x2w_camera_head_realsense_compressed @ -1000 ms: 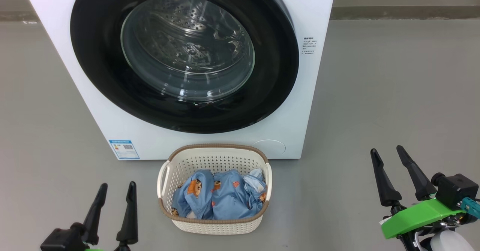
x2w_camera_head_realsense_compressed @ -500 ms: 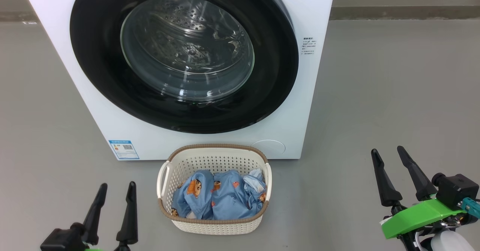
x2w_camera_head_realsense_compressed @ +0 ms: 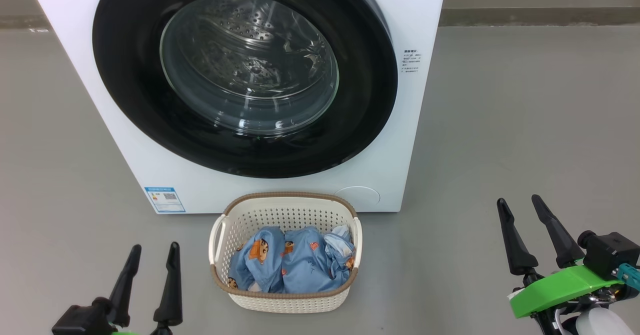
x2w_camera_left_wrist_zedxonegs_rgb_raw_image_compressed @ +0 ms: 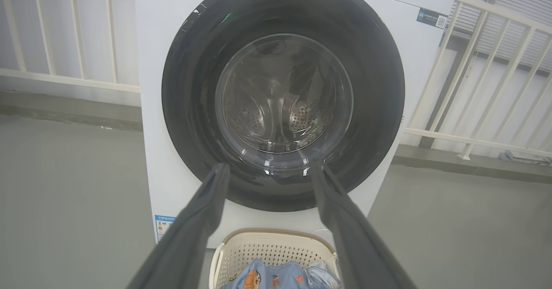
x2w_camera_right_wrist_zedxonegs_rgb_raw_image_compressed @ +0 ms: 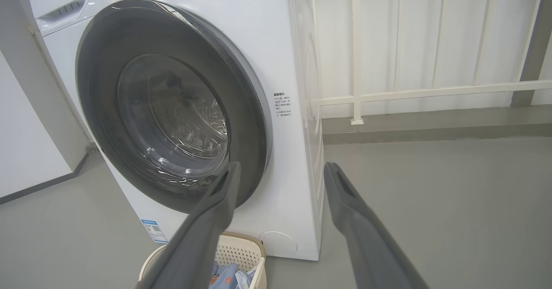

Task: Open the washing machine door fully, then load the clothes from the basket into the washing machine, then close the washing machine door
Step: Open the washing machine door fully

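Still no start

Almost nothing moved lately: left gripper (x2w_camera_head_realsense_compressed: 155, 246) and right gripper (x2w_camera_head_realsense_compressed: 517, 199) hang wide and empty; the washing machine door (x2w_camera_head_realsense_compressed: 245, 70) is shut; the clothes (x2w_camera_head_realsense_compressed: 292, 265) lie in the basket (x2w_camera_head_realsense_compressed: 285, 301) before it. Opening the door comes first, I judge.

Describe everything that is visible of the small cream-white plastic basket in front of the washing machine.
The small cream-white rectangular plastic basket stands upright on the grey floor, close before the big white washing machine; whether they touch cannot be told. It has rounded corners, perforated walls, a brown woven-look rim and a handle on each side. Inside, below the rim, lie crumpled light blue clothes printed with orange cartoon figures. The left claw and the right claw stand apart from it.
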